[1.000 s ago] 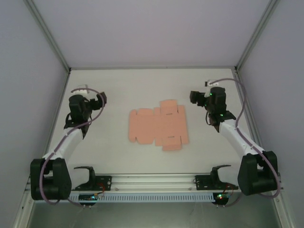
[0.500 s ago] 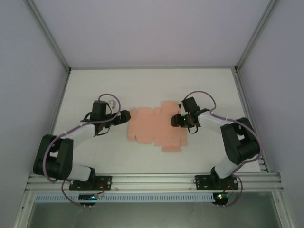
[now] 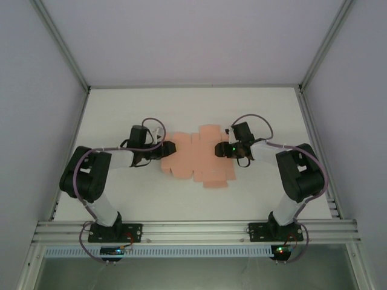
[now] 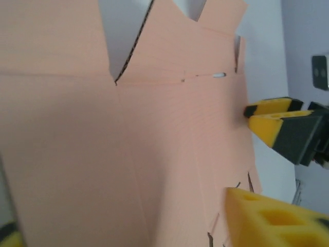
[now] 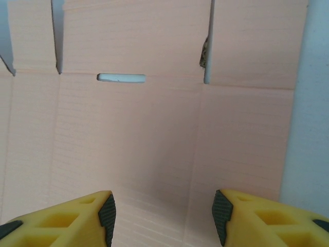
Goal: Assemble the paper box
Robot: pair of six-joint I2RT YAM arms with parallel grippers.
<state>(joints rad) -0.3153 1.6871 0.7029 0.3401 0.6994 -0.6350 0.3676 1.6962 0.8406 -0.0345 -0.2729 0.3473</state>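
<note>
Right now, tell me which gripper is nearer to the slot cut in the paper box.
Right. The right gripper is over the paper box with the slot just ahead of its fingers; the left gripper is at the opposite edge, with most of the sheet between.

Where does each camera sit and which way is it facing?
Top external: above, behind the arm bases, looking down on the table, both arms and the flat paper box between left gripper and right gripper.
Left wrist: low over the box, facing across it toward the right gripper; own yellow fingers at bottom.
Right wrist: close above the box, facing along it; own yellow fingers at bottom.
Shared: top and left wrist show the right gripper.
</note>
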